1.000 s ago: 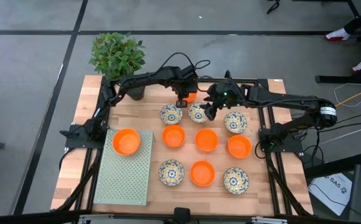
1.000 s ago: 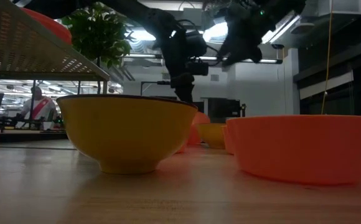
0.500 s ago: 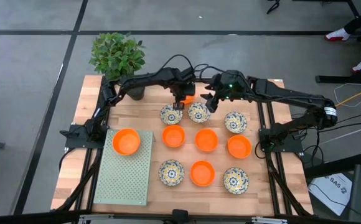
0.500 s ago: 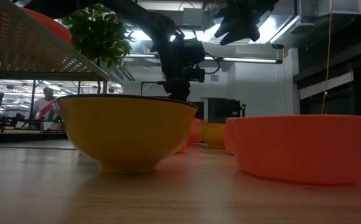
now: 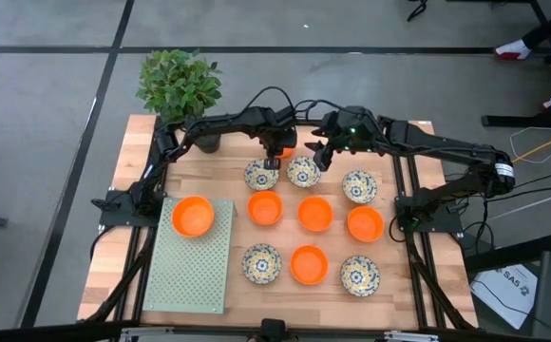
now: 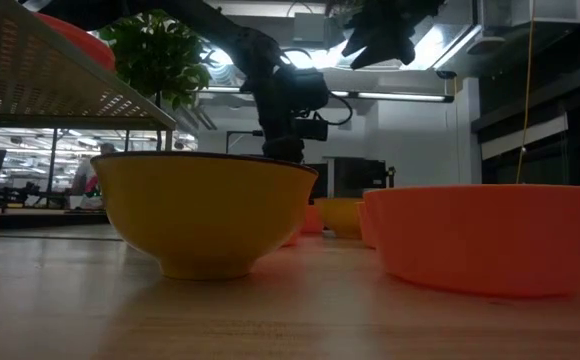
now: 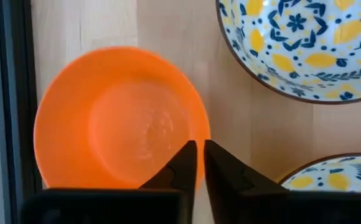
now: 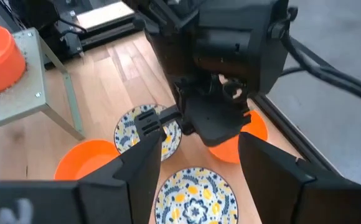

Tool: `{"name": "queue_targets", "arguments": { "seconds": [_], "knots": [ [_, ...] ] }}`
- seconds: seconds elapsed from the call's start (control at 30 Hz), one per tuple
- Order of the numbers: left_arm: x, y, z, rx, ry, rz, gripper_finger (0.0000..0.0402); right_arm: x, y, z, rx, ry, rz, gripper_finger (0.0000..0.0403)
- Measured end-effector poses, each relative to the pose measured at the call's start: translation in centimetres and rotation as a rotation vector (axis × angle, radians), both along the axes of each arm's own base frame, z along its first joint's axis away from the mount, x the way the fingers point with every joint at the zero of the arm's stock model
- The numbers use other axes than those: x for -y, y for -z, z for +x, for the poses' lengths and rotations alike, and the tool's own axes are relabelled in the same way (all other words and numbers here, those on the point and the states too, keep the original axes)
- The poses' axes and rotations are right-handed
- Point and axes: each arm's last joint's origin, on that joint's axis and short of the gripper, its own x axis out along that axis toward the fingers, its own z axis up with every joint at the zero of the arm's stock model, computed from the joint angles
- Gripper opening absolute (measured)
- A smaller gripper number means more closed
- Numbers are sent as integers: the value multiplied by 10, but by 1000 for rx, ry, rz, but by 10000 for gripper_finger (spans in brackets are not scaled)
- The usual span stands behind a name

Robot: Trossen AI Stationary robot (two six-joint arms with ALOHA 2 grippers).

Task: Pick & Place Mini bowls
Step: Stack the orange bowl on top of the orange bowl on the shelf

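Bowls cover the wooden bench (image 5: 142,199) in rows, and the green perforated rack (image 5: 188,271) serves as the landmark: one orange bowl (image 5: 193,216) sits on its far end, and the other mini bowls lie to its right and beyond it. Only the high view shows this whole layout, with patterned bowls (image 5: 261,263) and plain orange ones (image 5: 309,264) mixed in three rows, and a potted plant (image 5: 180,85) past the rack's far end, at the bench's back corner.

The left tool (image 5: 275,152) hangs over a small orange bowl (image 5: 286,149) at the back edge of the bench, beyond the rack and right of it. Its wrist view alone shows the detail: the left tool (image 7: 199,163) has its two dark fingers (image 7: 183,168) nearly together, a thin slit between them, at the near rim of that orange bowl (image 7: 118,118); whether they pinch the rim cannot be told. Two patterned bowls (image 7: 305,43) lie just beside it.

The right tool (image 5: 321,152) hovers near the left one, raised off the bench. Its wrist view shows its fingers (image 8: 143,163) standing well apart, holding nothing, with the left arm's wrist (image 8: 230,62) in front of it and patterned bowls (image 8: 196,193) below.

The low view shows a yellowish bowl (image 6: 205,210) and an orange one (image 6: 485,235) up close, both arms high behind them.
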Motion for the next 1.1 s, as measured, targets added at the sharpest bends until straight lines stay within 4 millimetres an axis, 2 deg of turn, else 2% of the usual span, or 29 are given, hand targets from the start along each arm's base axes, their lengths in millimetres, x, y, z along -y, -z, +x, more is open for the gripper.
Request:
{"name": "queue_targets", "arguments": {
  "seconds": [0.37, 0.47, 0.57, 0.8, 1.1],
  "knots": [
    [2, -1, 4, 38, 34, -13, 161, 0, -1, 1, 3, -11, -20, 213],
    [4, 1, 5, 38, 30, -21, 184, 0, -1, 1, 1, -13, -24, 213],
    [6, 12, 9, 12, -2, -37, 194, 0, -1, 1, 0, -14, -26, 213],
    [13, 32, 16, -84, -32, 65, 182, 0, -1, 0, -13, -26, -41, 213],
    [13, 23, 18, -54, -34, 73, 84, 0, 3, -2, -54, -27, -29, 213]
  ]
}}
